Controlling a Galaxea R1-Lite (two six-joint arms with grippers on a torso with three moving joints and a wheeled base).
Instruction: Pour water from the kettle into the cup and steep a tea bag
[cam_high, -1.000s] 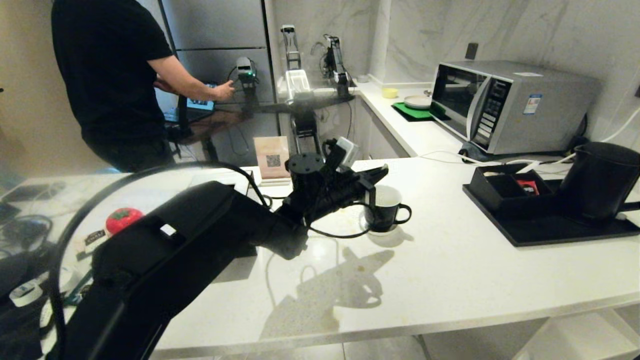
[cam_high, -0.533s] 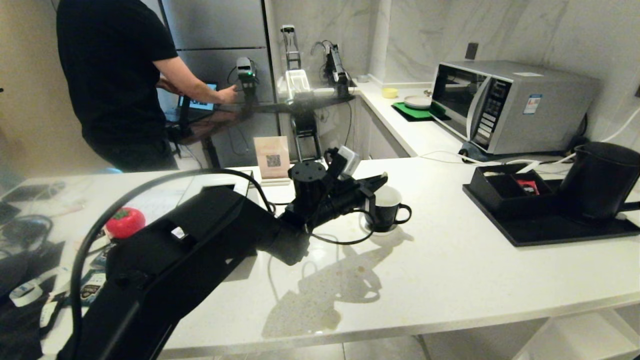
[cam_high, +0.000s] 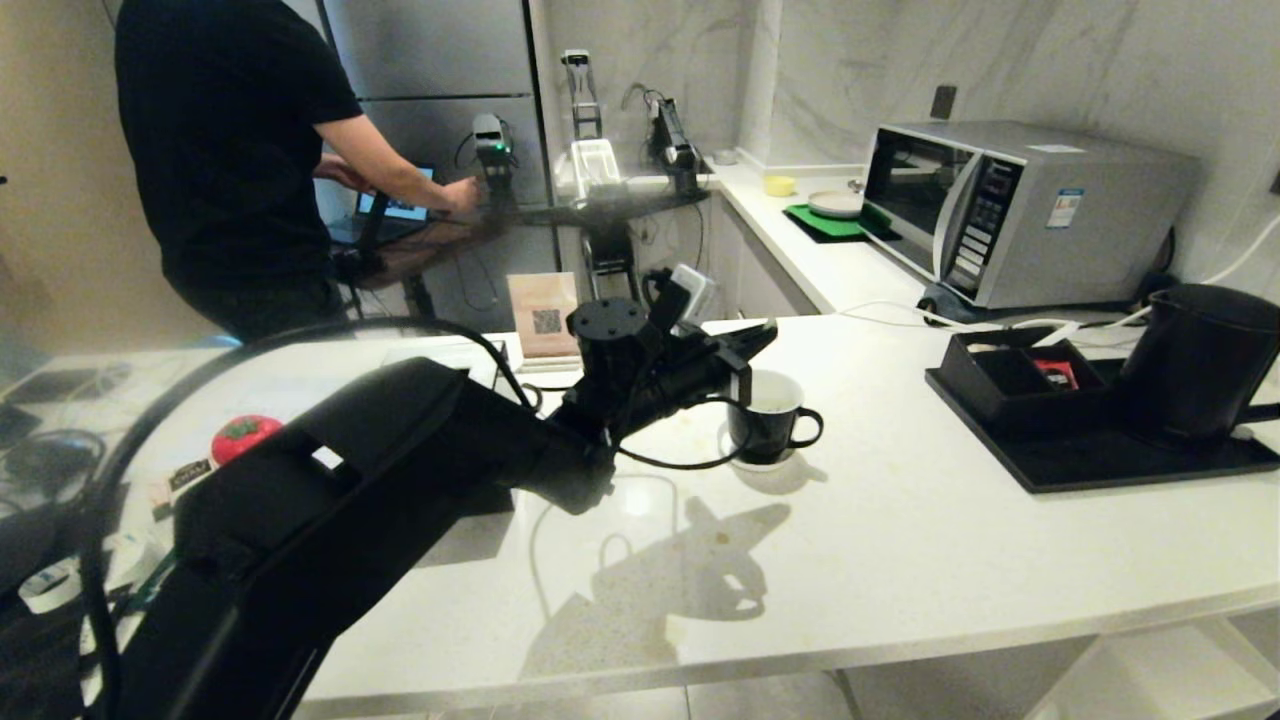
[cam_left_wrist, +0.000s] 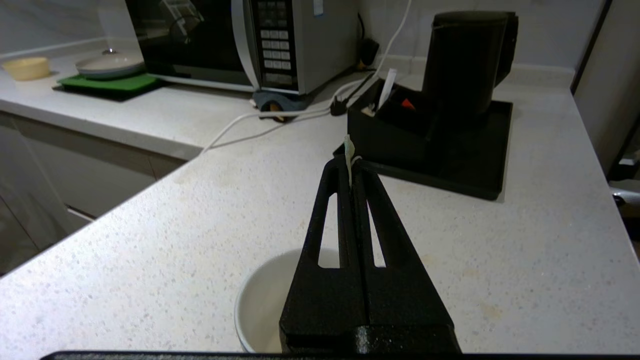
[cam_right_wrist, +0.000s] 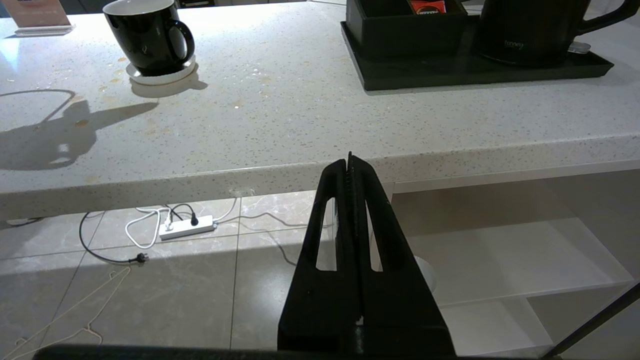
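Two grippers, one at work. Far left of head view: person (cam_high: 235, 150) in black top, cut off at frame top, hands at a screen by the fridge, well behind the counter (cam_high: 900, 560). Red tomato-shaped item (cam_high: 245, 437) near counter's left end, seen inside left arm's cable loop. Left arm across lower-left, hiding much of the counter there. Left gripper (cam_high: 752, 345) level above the cup (cam_high: 765, 420), fingers pressed together on the pale green tag (cam_left_wrist: 348, 149) of the tea bag, seen in left wrist view sticking up past the tips; bag itself hidden, can't tell whether in the cup. Cup's white inside mostly blocked by gripper in wrist view; contents not visible. Cup on white saucer (cam_right_wrist: 159, 76), handle toward the robot's right. Open bare counter betw. cup and black tray (cam_high: 1150, 460), front edge well clear of both. On tray: black organiser box (cam_high: 1010, 385) w/ red sachet, then kettle (cam_high: 1200, 360) at far right, cut off by frame edge, handle only partly seen. Microwave (cam_high: 1010, 210) behind, cords trailing across the counter toward the tray. Right gripper (cam_right_wrist: 350, 167) parked just out past counter edge, fingers closed on nothing, floor and power strip (cam_right_wrist: 186, 227) beneath.
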